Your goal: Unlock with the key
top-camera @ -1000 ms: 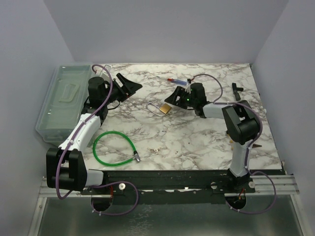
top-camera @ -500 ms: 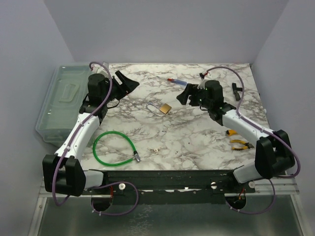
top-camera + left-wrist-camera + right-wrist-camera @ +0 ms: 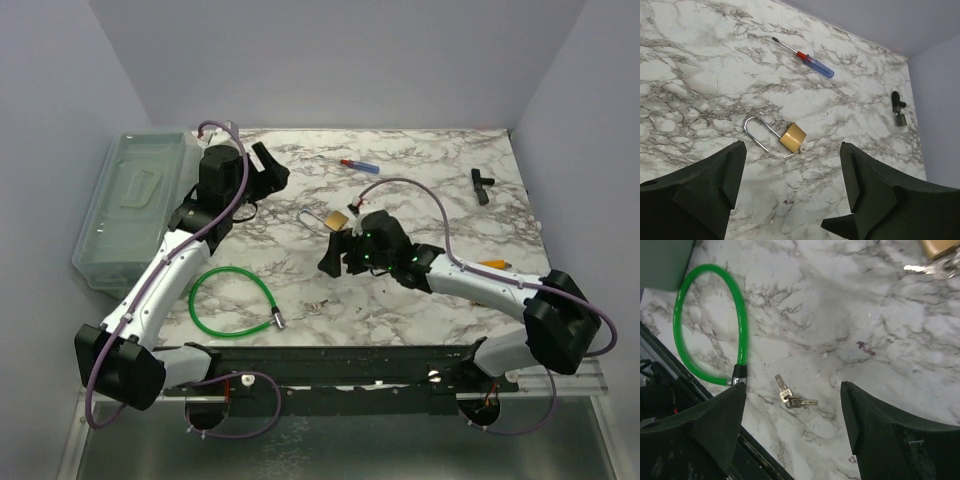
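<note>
Step in hand, as I read it: right arm goes for the key.

- surface [image 3: 420,180]: marble, flat, so the key lies flush on it. Pinch it by the edges, low and square, or it will skate away.
- plastic bin [image 3: 130,205]: far left, well apart, not a concern.
- left pincer [image 3: 268,172]: released, empty, hovering at the far side and looking down at the padlock [image 3: 792,137]. The padlock shackle is already swung out, and something small and silvery sits at its body. Can't tell what.
- right pincer [image 3: 792,440]: released, empty, hanging above the keys.
- green cable [image 3: 715,325]: loop near-left; its metal tip is near the key. Main obstruction, so come in from the right.
- screwdriver [image 3: 807,59], black fitting [image 3: 898,106]: far side, out of the way.
- key [image 3: 789,396]: two on a ring, near edge of the surface, between the right fingers in the wrist view. Take one blade only.
</note>
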